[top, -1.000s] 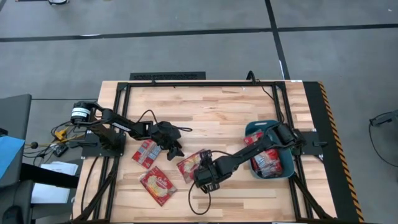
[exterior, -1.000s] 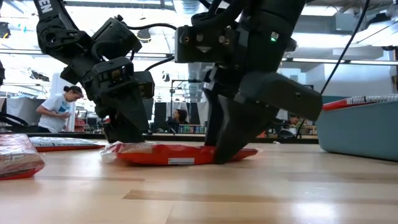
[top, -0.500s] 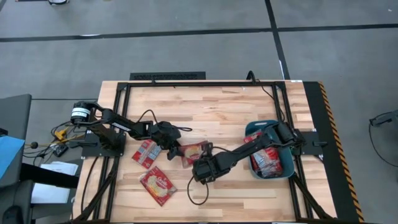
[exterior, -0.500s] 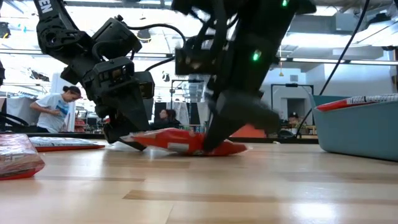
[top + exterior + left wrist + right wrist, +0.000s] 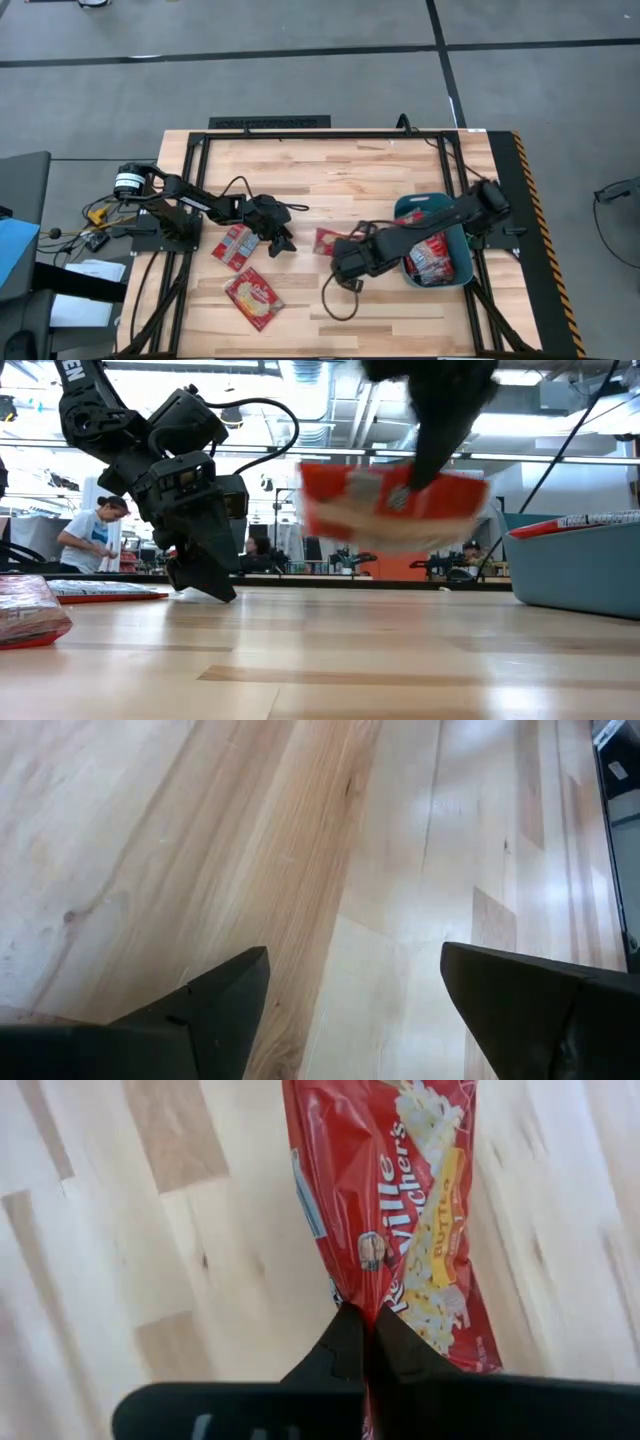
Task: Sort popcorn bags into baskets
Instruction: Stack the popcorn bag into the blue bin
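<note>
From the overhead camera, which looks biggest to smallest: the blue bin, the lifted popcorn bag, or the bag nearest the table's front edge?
1. Blue bin, clearly largest.
2. Front bag.
3. Lifted bag, held by the right gripper, looks smallest, but the arm partly hides it, so the two bags may match.

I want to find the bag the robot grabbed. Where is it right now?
The popcorn bag hangs in the air above the table, pinched by the right end effector. From above it is near the table's middle, between the left end effector and the blue basket.
</note>
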Robot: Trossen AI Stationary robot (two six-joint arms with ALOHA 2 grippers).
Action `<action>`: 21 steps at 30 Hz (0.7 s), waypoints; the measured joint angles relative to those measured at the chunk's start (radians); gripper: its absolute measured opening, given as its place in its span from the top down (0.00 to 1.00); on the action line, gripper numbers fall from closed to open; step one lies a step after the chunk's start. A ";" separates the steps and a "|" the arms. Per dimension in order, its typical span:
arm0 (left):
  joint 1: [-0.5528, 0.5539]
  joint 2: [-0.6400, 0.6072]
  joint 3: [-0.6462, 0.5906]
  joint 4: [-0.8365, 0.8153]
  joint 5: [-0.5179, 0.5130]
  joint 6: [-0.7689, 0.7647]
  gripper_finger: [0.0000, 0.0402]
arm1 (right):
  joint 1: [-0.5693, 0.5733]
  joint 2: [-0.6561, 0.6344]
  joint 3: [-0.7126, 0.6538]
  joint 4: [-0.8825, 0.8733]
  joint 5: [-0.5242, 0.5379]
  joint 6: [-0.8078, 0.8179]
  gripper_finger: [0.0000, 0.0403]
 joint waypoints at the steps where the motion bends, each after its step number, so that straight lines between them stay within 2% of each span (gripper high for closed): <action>1: 0.000 0.000 0.000 0.003 0.000 0.000 0.28 | 0.000 -0.022 0.000 -0.025 -0.005 0.069 0.99; 8: -0.001 0.000 -0.001 0.014 -0.031 0.004 0.28 | -0.001 -0.181 0.000 -0.194 -0.056 0.527 0.99; 17: 0.000 0.000 -0.001 0.015 -0.034 0.005 0.28 | 0.023 -0.283 0.002 -0.562 -0.189 0.816 0.99; 21: 0.000 0.000 -0.001 0.015 -0.045 0.005 0.28 | 0.033 -0.280 -0.018 -0.551 -0.217 0.859 0.99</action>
